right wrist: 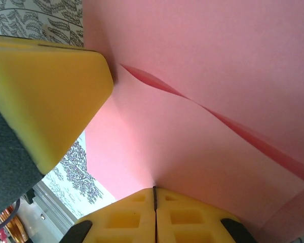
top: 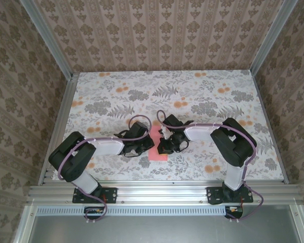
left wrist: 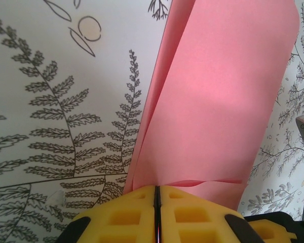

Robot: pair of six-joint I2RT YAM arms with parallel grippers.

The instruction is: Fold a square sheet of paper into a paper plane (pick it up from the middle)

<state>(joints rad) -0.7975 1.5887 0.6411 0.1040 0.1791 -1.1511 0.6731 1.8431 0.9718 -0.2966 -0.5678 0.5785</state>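
The pink-red square sheet of paper (top: 157,154) lies near the table's front middle, folded over into layers, between my two wrists. My left gripper (left wrist: 156,188) is shut on its near edge, and the folded paper (left wrist: 218,101) runs up and away from the yellow fingertips over the fern print. My right gripper (right wrist: 154,190) is shut on the paper (right wrist: 218,131) too, with a curved loose layer edge crossing above it. The left gripper's yellow finger (right wrist: 45,86) shows close at the upper left of the right wrist view. From above, the left gripper (top: 146,147) and right gripper (top: 165,147) nearly meet over the paper, whose full outline is hidden.
The table (top: 202,96) carries a floral cloth with grey ferns and small orange flower prints (top: 181,104). Aluminium rails (top: 157,188) frame the near edge, and patterned walls (top: 157,35) close in the back and both sides.
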